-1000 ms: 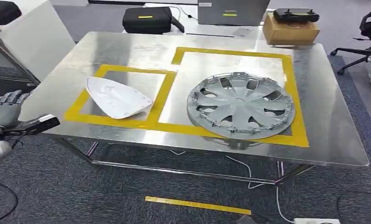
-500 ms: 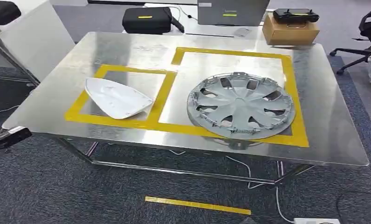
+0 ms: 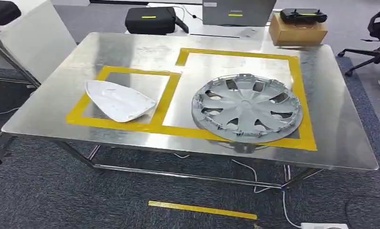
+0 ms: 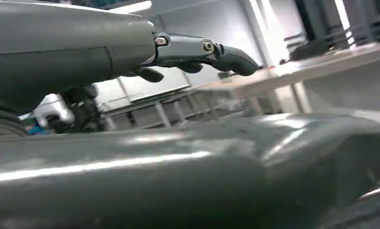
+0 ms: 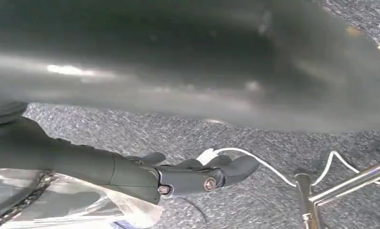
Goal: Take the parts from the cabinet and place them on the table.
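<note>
While the steel table (image 3: 73, 57) filled most of the head view, a white curved part (image 3: 117, 100) lay left of centre inside the smaller yellow tape frame (image 3: 165, 98), and the grey wheel cover (image 3: 247, 108) lay flat right of centre inside the larger frame, the two parts well apart. Near the top edge sat a black bag (image 3: 151, 20) and, further right, a cardboard box (image 3: 297, 29). Seen from the wrist cameras, the left hand (image 4: 197, 52) and the right hand (image 5: 197, 174) each had fingers stretched out, grasping nothing.
</note>
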Controlling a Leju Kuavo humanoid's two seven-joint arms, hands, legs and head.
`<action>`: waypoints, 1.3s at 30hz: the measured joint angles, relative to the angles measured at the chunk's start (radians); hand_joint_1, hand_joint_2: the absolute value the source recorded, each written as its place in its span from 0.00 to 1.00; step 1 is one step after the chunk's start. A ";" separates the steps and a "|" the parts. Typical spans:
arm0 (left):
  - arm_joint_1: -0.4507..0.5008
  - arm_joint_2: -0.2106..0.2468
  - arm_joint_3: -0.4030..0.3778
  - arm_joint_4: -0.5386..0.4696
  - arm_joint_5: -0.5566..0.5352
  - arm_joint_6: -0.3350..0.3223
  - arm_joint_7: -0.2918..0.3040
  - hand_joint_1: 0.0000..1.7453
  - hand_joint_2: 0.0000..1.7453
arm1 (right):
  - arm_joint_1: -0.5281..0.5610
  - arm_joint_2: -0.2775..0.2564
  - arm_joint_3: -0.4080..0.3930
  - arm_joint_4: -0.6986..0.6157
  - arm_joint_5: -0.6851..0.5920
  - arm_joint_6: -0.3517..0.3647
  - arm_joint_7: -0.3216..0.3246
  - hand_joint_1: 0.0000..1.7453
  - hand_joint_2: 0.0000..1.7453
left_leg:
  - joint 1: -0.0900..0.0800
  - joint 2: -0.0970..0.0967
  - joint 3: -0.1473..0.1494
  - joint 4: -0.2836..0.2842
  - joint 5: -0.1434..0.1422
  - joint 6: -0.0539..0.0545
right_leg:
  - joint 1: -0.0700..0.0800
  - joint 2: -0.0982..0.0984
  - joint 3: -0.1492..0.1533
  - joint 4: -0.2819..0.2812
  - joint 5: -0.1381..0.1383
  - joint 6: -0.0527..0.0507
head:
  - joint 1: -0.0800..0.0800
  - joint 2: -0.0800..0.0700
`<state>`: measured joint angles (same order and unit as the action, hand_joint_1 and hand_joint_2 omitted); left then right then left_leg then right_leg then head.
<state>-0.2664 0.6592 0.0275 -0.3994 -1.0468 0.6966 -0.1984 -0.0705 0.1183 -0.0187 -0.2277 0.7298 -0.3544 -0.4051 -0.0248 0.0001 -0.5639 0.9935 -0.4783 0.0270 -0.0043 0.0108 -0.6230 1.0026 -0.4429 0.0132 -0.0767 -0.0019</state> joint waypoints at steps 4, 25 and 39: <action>0.064 -0.049 0.068 0.006 -0.011 0.000 0.003 0.00 0.00 | 0.004 0.000 -0.005 0.000 -0.003 -0.007 -0.004 0.00 0.00 | 0.000 0.000 0.001 0.000 -0.001 0.001 | 0.000 0.000 0.001 -0.001 0.000 0.000 | 0.000 0.000; 0.180 -0.429 0.381 0.121 0.019 -0.084 -0.142 0.00 0.00 | 0.018 -0.005 -0.050 0.008 -0.016 -0.031 -0.011 0.00 0.00 | -0.003 -0.002 0.007 0.000 -0.005 0.007 | -0.003 -0.004 0.010 -0.004 -0.003 0.005 | -0.001 0.000; 0.185 -0.491 0.404 0.142 0.027 -0.157 -0.149 0.00 0.00 | 0.019 -0.007 -0.062 0.009 -0.017 -0.031 -0.011 0.00 0.00 | -0.003 -0.002 0.007 0.000 -0.006 0.007 | -0.003 -0.005 0.012 -0.004 -0.005 0.007 | 0.000 0.000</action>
<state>-0.0817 0.1678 0.4311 -0.2579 -1.0200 0.5397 -0.3475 -0.0515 0.1114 -0.0805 -0.2186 0.7126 -0.3853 -0.4166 -0.0279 -0.0022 -0.5565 0.9935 -0.4842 0.0344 -0.0078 0.0063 -0.6109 0.9986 -0.4475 0.0201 -0.0771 -0.0019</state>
